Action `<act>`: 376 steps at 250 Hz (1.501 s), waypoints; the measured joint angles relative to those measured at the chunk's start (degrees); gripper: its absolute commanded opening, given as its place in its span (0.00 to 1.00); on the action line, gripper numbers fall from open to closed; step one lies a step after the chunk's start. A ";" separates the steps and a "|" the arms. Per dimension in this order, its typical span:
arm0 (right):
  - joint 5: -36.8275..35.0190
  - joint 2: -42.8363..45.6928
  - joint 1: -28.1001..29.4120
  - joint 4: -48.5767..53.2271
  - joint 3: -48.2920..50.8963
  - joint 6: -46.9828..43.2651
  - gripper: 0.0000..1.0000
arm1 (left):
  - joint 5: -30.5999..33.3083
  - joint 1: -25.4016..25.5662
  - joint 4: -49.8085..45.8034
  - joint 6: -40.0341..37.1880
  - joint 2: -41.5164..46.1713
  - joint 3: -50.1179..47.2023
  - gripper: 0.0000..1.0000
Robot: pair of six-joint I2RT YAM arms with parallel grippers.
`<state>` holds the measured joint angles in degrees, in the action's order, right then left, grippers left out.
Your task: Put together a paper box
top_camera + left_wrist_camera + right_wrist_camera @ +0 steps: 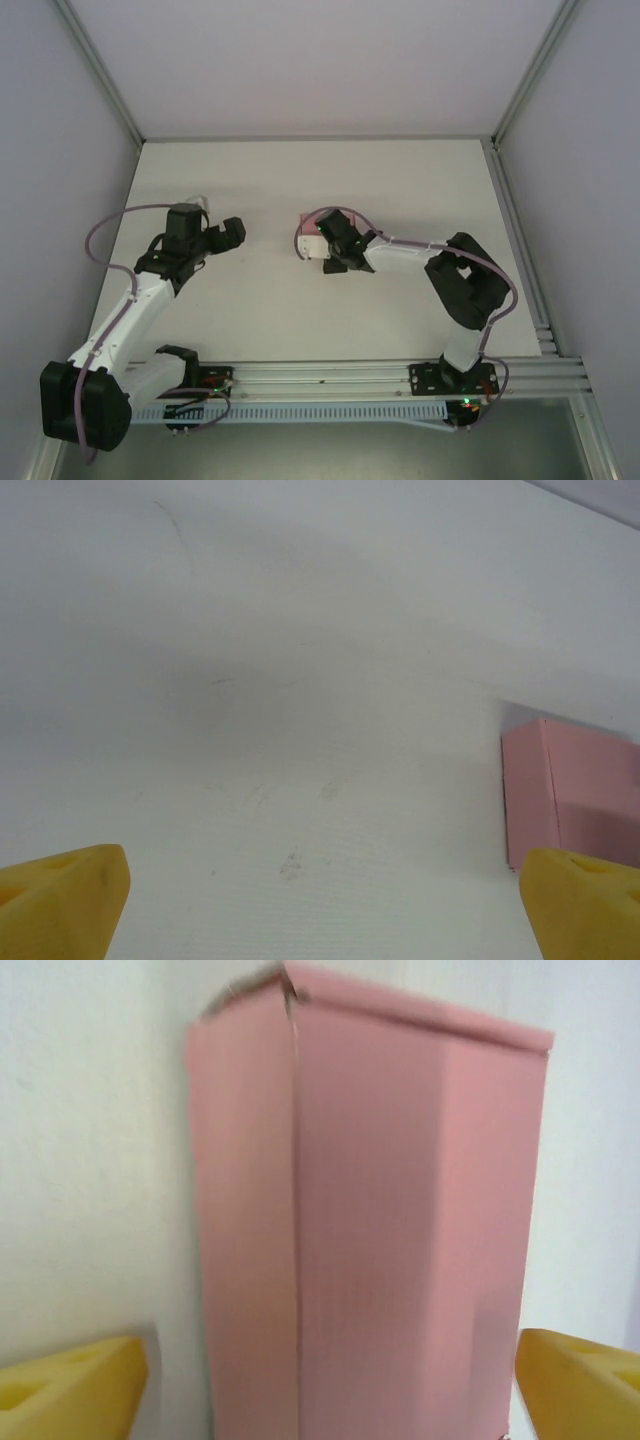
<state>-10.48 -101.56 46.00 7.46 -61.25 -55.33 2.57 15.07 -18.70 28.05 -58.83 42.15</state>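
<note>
White table [300, 320] bears pink paper box [400, 1240] between parted right end effector [330, 1390] pads

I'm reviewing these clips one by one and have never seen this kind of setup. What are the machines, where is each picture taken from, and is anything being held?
These are two robot arms bolted at the near edge of a white table. The overhead picture looks down from above and behind them. The other two come from a camera on each wrist, so the yellow pads at the bottom corners are that arm's own fingers.

On the table lies one thing: the pink paper box, folded into shape. The right end effector is right at it, fingers spread to either side with gaps between pads and card, so it is not gripping it. The left end effector is open, holds nothing and stands apart; its wrist camera sees the box off to the right.
</note>
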 measured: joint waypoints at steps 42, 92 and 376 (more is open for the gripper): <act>7.87 5.64 -0.13 12.79 -7.04 3.26 1.00 | 1.07 0.00 0.57 -0.17 0.02 0.00 1.00; 10.21 16.72 -1.55 16.28 -8.94 11.58 1.00 | 4.44 0.00 4.98 -2.16 0.81 -0.02 1.00; -4.37 11.82 -42.66 -64.13 43.82 56.59 1.00 | 10.73 -13.42 81.48 -27.10 -28.89 -28.11 1.00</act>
<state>-14.85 -89.73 3.33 -56.66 -17.43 1.26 13.30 1.65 62.78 0.95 -87.72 14.04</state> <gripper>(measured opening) 0.997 0.997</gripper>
